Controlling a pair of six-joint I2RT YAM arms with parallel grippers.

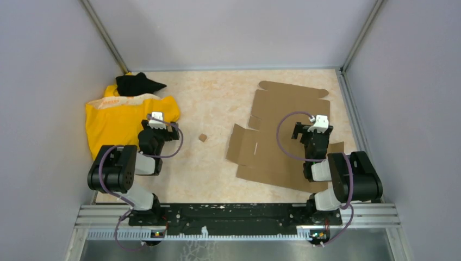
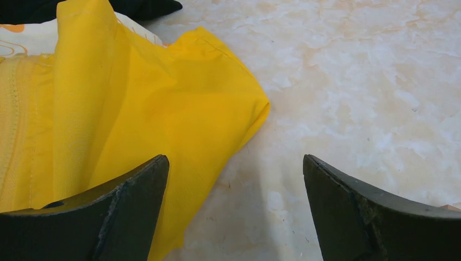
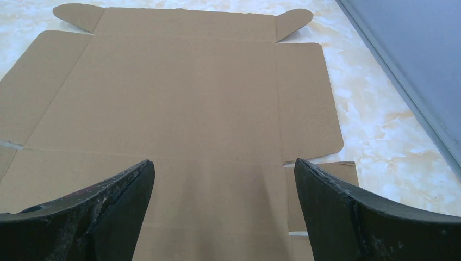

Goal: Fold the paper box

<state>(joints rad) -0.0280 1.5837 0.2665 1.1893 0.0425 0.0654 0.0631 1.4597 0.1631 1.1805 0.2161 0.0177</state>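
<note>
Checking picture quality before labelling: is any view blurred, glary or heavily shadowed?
Top external: even, soft light, sharp, with no glare on the paper box. Left wrist: the yellow cloth is crisp and its stitching is readable, but the left gripper shows dark, with little detail. Right wrist: the cardboard is sharp, its edges splayed by perspective, and the right gripper is likewise dark.

The left tool (image 2: 235,163) hangs with jaws wide apart, one finger over the yellow cloth (image 2: 136,103), the other over the table (image 2: 359,76).
</note>
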